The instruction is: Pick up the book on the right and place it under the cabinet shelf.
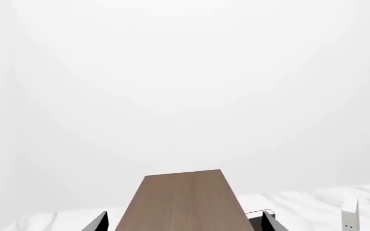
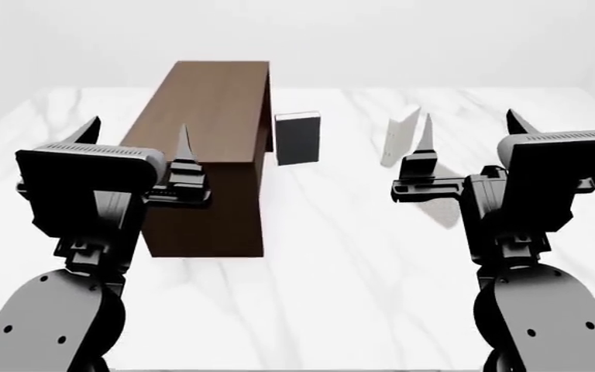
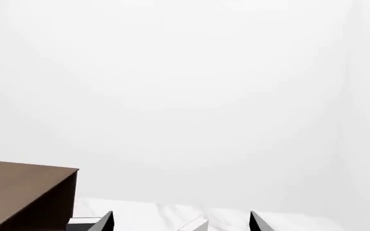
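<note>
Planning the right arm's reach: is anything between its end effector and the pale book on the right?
Nothing visible blocks it. The right end effector is open and raised, with the pale book standing on the marble table just beyond its inner finger. The dark book stands apart, beside the cabinet.

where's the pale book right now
In the head view the pale book stands upright on the marble table, right of the dark book and the cabinet, just beyond the right claw.
</note>
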`<state>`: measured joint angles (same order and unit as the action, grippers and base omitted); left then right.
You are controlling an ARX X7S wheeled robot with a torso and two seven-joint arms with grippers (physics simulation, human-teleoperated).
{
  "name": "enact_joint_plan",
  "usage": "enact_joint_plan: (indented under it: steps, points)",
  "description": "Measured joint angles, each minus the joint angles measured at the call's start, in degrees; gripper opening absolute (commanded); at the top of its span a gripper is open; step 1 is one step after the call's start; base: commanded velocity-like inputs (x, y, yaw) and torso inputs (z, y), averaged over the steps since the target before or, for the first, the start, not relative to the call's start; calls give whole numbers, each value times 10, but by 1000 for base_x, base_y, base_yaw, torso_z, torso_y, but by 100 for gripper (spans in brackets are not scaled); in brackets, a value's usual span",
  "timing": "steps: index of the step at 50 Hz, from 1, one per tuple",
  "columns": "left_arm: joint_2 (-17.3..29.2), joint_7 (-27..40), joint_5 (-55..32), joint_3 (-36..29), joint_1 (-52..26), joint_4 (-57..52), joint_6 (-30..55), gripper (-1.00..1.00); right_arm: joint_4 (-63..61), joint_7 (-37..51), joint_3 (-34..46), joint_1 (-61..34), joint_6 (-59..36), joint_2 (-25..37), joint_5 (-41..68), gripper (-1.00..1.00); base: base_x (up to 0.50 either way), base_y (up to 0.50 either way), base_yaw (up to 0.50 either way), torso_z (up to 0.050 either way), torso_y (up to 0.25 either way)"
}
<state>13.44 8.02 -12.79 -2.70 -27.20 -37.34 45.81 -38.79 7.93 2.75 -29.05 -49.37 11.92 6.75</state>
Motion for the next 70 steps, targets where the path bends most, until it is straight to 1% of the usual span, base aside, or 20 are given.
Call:
enact_joint_plan:
  steps: [40, 70]
  points:
    - [8, 10, -14, 1, 7, -3, -6, 100, -7, 11, 3, -1, -5, 7, 13, 100, 239, -50, 0, 0, 0]
    - [14, 19, -22, -2, 8, -5, -5, 100, -11, 18, 2, 1, -5, 11, 24, 100, 214, -1, 0, 0, 1]
